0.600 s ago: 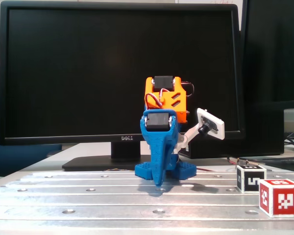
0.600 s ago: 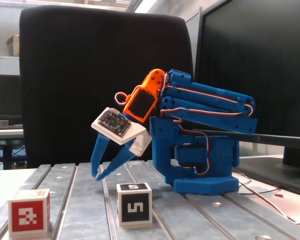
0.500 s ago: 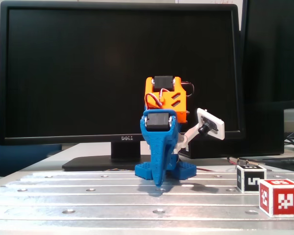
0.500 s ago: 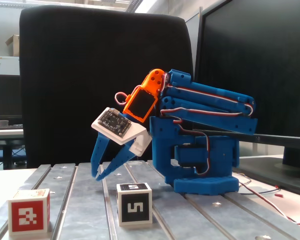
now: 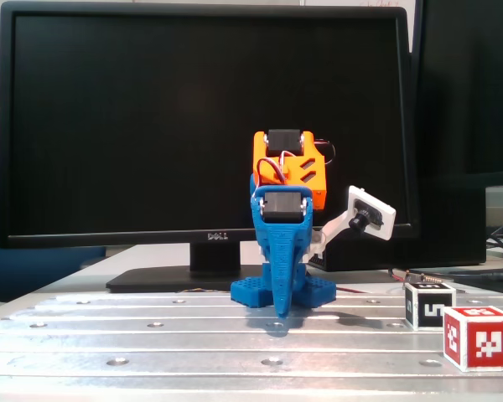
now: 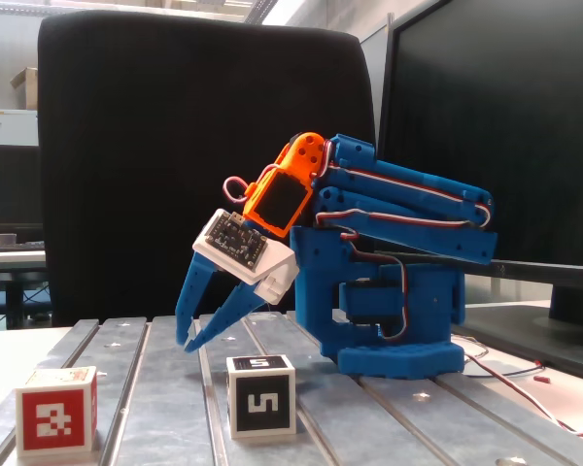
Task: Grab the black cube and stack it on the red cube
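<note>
The black cube (image 5: 428, 306) with a white "5" sits on the metal table at the right, just behind the red cube (image 5: 479, 337). In the other fixed view the black cube (image 6: 260, 396) stands in the front middle and the red cube (image 6: 56, 423) at the front left. The blue gripper (image 6: 185, 344) points down, its tips together and holding nothing, a little above the table behind and to the left of the black cube. From the front, the gripper (image 5: 279, 311) hangs at the centre, well left of both cubes.
The arm's blue base (image 6: 398, 335) stands on the slotted metal table (image 5: 151, 335). A large Dell monitor (image 5: 205, 126) fills the back. A black chair back (image 6: 175, 146) is behind the arm. Cables (image 6: 525, 383) lie right of the base.
The arm has turned slightly to the right in the front view, and the wrist with its camera board has shifted. Both cubes stay where they were.
</note>
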Action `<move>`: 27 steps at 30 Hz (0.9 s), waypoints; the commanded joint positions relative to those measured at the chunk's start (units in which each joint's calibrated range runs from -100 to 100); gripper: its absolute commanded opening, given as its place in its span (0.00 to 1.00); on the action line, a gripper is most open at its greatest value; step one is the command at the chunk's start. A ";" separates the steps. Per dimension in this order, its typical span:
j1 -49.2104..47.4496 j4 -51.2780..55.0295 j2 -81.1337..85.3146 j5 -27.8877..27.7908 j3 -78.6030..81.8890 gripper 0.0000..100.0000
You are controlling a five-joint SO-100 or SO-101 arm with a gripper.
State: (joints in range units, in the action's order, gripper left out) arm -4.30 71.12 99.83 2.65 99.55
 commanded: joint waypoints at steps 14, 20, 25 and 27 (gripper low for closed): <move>0.49 0.40 -0.50 0.09 0.00 0.01; 0.27 -1.73 -0.42 0.09 0.00 0.01; 0.27 -7.29 -0.42 0.09 0.00 0.01; 0.35 -8.49 -0.42 0.09 0.00 0.01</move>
State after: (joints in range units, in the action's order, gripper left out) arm -3.93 64.76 98.99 2.49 99.55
